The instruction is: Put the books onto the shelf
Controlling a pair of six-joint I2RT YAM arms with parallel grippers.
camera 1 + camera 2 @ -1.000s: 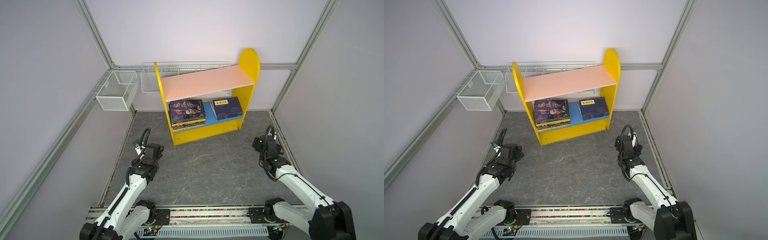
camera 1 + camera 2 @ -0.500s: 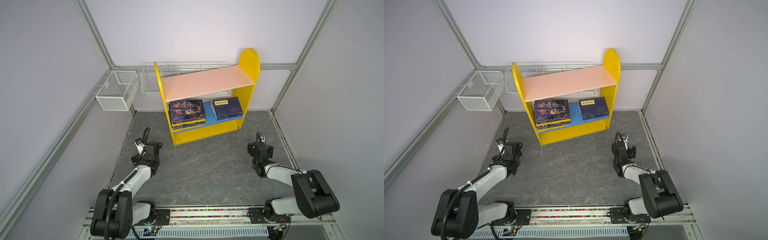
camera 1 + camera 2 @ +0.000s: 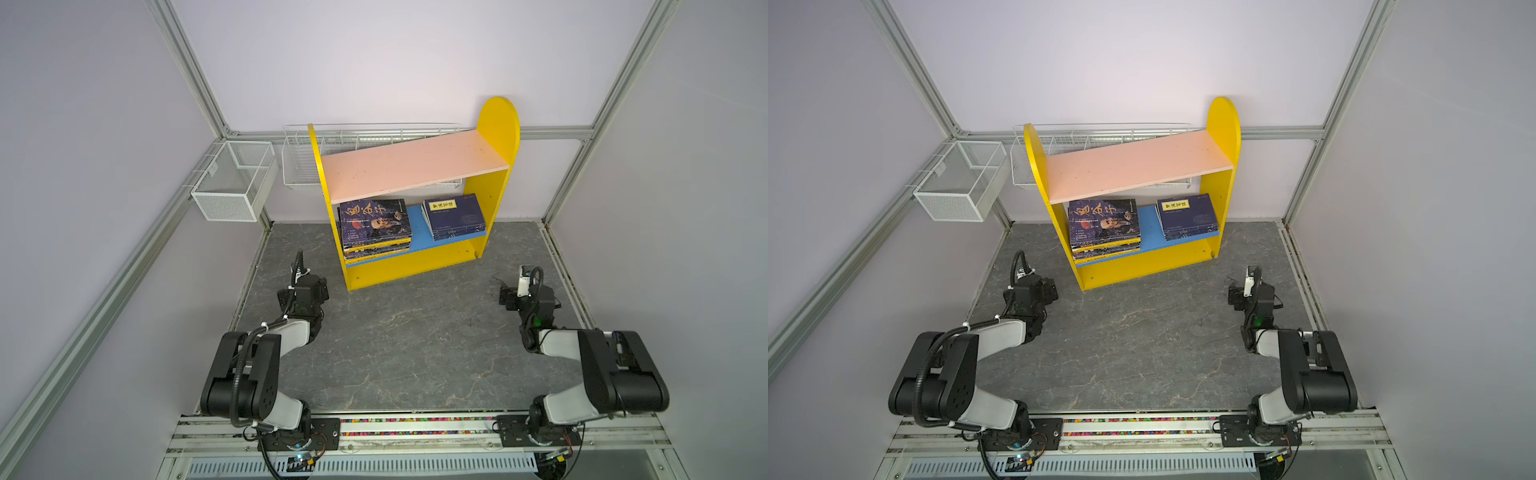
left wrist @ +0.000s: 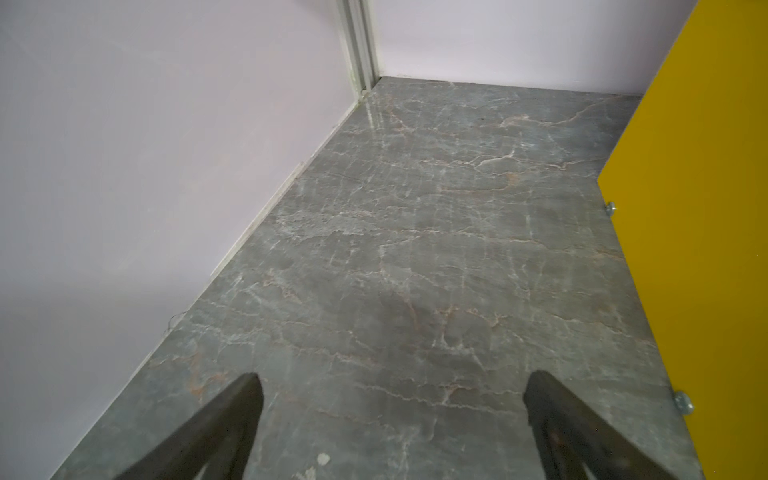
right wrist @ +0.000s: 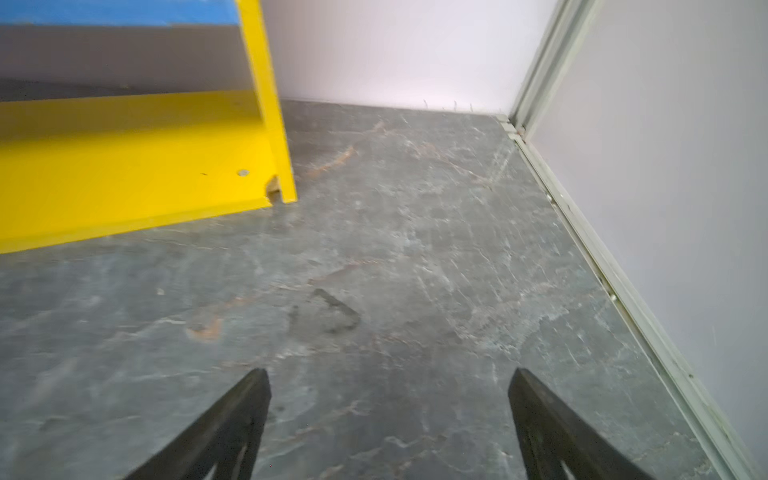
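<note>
We see our left gripper (image 4: 390,384) and right gripper (image 5: 388,376) both spread wide and empty. Ahead of them, the books (image 3: 376,220) lie flat on the shelf (image 3: 496,137): a dark gold-lettered pile (image 3: 1104,220) and a navy yellow-labelled pile (image 3: 455,214).
</note>
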